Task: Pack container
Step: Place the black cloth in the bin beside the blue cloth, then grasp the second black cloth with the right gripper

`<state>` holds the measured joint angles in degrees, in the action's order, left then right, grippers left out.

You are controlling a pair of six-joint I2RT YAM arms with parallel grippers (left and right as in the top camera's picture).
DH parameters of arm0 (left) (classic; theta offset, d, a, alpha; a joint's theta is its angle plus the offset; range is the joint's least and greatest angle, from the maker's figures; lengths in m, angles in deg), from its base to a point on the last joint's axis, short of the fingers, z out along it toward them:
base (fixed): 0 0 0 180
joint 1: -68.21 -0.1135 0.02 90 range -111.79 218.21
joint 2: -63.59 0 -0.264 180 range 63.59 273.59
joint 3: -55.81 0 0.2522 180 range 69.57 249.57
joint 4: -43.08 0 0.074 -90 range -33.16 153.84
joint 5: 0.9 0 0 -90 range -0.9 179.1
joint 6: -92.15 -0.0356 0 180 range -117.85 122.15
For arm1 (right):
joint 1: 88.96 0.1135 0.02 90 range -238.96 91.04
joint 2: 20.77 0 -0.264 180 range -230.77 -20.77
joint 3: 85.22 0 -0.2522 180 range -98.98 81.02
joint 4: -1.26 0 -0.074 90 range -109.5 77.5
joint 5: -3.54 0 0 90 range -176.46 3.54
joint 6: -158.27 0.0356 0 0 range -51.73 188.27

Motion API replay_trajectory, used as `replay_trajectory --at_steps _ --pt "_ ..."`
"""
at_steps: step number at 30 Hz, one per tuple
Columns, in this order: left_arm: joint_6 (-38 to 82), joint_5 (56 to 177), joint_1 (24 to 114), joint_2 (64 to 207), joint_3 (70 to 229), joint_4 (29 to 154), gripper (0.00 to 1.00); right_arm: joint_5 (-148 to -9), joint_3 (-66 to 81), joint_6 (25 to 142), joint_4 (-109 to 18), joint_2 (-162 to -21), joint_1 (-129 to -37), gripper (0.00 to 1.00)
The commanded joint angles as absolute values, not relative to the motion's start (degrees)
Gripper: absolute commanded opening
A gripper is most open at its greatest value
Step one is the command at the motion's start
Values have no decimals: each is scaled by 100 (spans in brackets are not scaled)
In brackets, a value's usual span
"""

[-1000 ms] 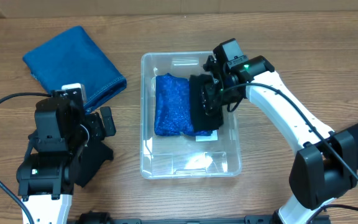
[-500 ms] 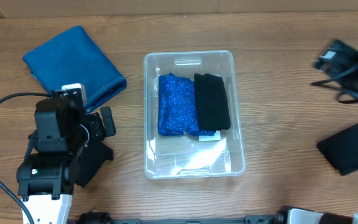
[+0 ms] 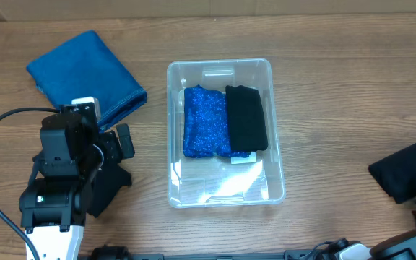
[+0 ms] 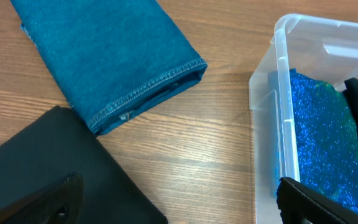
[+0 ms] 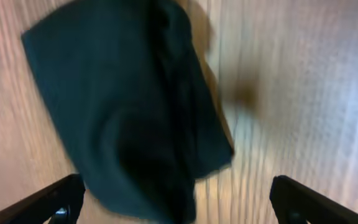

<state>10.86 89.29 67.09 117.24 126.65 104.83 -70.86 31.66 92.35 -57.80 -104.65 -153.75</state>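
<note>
The left gripper [image 4: 179,190] had its fingers spread wide, one tip at each lower corner of the left wrist view, and held nothing. Under it lay bare wood and part of a black cloth [image 4: 55,158]. The right gripper [image 5: 176,190] was also wide open and empty, above a dark folded cloth [image 5: 123,112] that lay near the right edge of the table; that picture was blurred.

The container [image 3: 219,184] stood in the middle of the table. A sparkly blue cloth [image 3: 205,121] and a black bundle [image 3: 247,118] lay touching, side by side, in its far half.

Only the overhead view showed the white label [image 3: 241,159] and the whole teal folded cloth [image 3: 85,71] toward the far left corner. Only the left wrist view showed that cloth's stitched hem up close and set the black cloth apart from the arm.
</note>
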Motion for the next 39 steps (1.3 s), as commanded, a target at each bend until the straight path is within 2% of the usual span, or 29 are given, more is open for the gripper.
replay_trajectory --at_steps 1,9,12,16,17,18,19,23,26,31,35,37,39 --pt "1117 8870 6722 11713 12818 10465 100 -6616 3882 9215 -4972 -10395 -15391 100" --pt "1117 8872 6722 11711 12818 10489 100 -6151 4621 9383 -3645 -10921 -15391 98" --pt "1117 8872 6722 11711 12818 10507 100 -5762 4621 9381 -3507 -11138 -15391 70" --pt "1117 8872 6722 11711 12818 10507 100 -5211 4619 9379 -3359 -11138 -15391 45" --pt "1117 8872 6722 11711 12818 10507 100 -4986 4613 9379 -3326 -11138 -15391 33" --pt "1117 8872 6722 11711 12818 10507 100 -4673 4588 9379 -3304 -11138 -15391 11" --pt "1117 8872 6722 11711 12818 10507 100 -4424 4547 9377 -3310 -11138 -15388 4" --pt "1117 8872 6722 11711 12818 10505 100 -2888 4049 9335 -3477 -10915 -15122 4" --pt "1117 8872 6722 11711 12818 10509 100 -2571 3238 9147 -3942 -10285 -14317 4" --pt "1117 8868 6722 11711 12818 10502 100 -2603 1061 8059 -5184 -9389 -12132 4" --pt "1117 8868 6722 11711 12818 10505 100 -4223 -550 6968 -6709 -9422 -9889 4" --pt "1117 8868 6722 11711 12818 10505 100 -5069 -909 6444 -7227 -9514 -8735 4" --pt "1117 8868 6722 11711 12818 10505 100 -5237 -954 5690 -7643 -9671 -7876 4"
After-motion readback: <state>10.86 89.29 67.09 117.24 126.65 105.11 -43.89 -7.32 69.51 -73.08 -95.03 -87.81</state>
